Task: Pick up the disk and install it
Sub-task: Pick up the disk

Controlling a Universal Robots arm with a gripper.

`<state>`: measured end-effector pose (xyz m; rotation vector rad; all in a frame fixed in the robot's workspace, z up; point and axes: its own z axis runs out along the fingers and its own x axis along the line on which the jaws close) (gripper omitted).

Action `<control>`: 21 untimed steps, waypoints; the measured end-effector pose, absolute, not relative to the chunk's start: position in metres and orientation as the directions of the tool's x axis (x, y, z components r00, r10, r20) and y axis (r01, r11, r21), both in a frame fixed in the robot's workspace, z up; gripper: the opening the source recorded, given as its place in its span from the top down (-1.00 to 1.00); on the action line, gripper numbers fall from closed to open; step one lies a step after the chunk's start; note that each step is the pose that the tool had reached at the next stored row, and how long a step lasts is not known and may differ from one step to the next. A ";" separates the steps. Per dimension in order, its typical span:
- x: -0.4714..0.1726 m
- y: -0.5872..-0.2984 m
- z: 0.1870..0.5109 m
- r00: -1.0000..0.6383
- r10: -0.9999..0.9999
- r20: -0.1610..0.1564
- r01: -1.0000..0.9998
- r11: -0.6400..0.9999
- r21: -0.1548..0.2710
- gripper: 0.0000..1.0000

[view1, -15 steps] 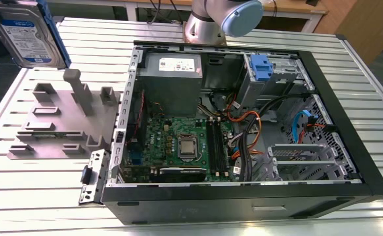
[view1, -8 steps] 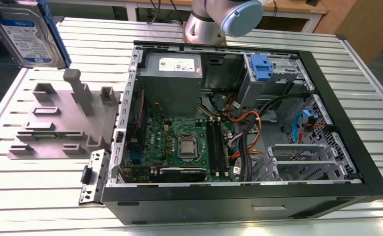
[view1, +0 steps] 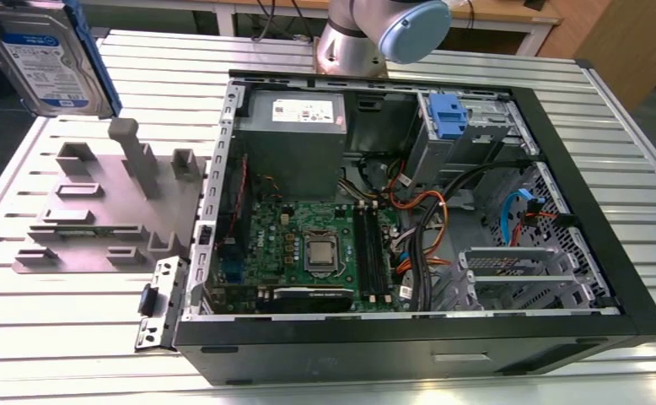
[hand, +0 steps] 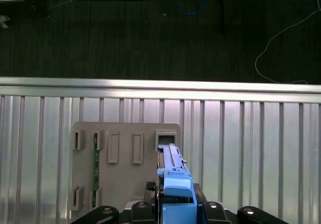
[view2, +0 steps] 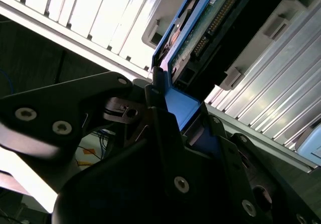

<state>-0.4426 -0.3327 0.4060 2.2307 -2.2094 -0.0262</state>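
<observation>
Shows the disk point(view1: 52, 59) already picked up: flat silver metal, white-and-blue label, blue plastic rails, hanging above the ribbed aluminium worktop point(view1: 69, 304) near its far corner on the exterior view's left, over a moulded grey fixture point(view1: 103, 211). Grips one rail in the part-open black pincer point(hand: 175, 209). Leaves installation undone, seemingly, with the open black computer case point(view1: 598, 169) well apart.
</observation>
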 end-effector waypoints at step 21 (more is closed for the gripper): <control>-0.443 -0.333 0.421 0.035 -0.999 -0.010 -0.999 -0.035 0.013 0.27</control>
